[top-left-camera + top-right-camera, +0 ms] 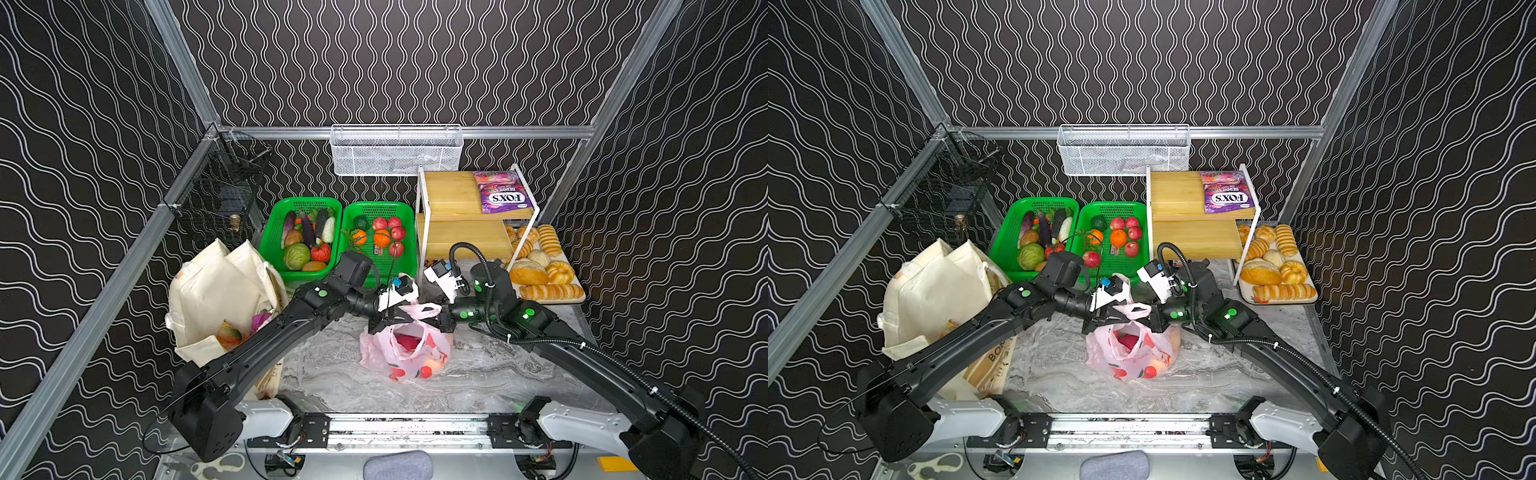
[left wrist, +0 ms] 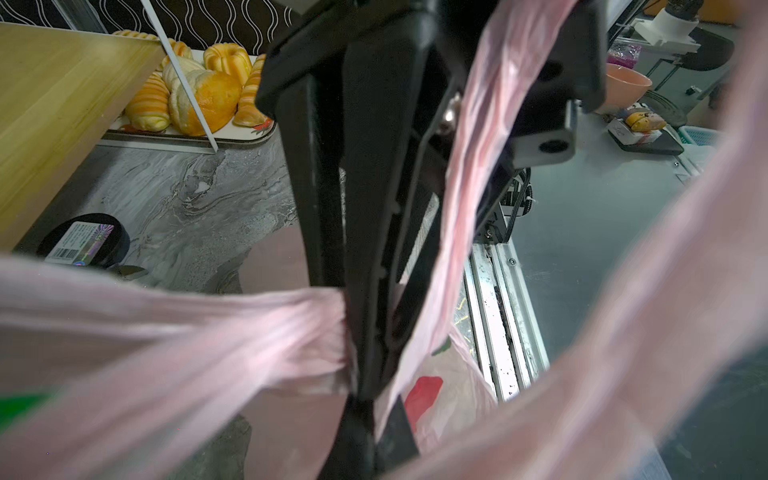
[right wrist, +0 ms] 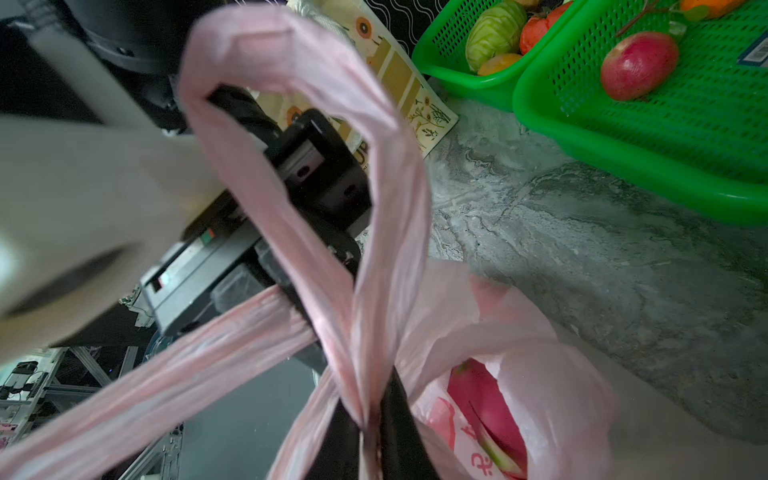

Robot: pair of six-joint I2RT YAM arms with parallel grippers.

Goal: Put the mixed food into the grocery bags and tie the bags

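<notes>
- Centrally in both top views, the pink plastic bag (image 1: 405, 357) is seen resting on the marble tabletop (image 1: 332, 374), with a pink dragon fruit (image 3: 486, 399) inside.
- One loop handle (image 2: 249, 324) is clamped tight by the left gripper (image 1: 390, 322).
- A second handle (image 3: 399, 208) is pinched by the right gripper (image 1: 441, 321).
- The canvas tote (image 1: 216, 291) is slumped at centre left.

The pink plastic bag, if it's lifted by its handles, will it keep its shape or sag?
Probably floppy: the pink plastic bag slumps wrinkled on the marble table, and its handles bunch into thin strips. Likely bottom-heavy, since the dragon fruit sits low inside. It may swing or sag once lifted.
</notes>
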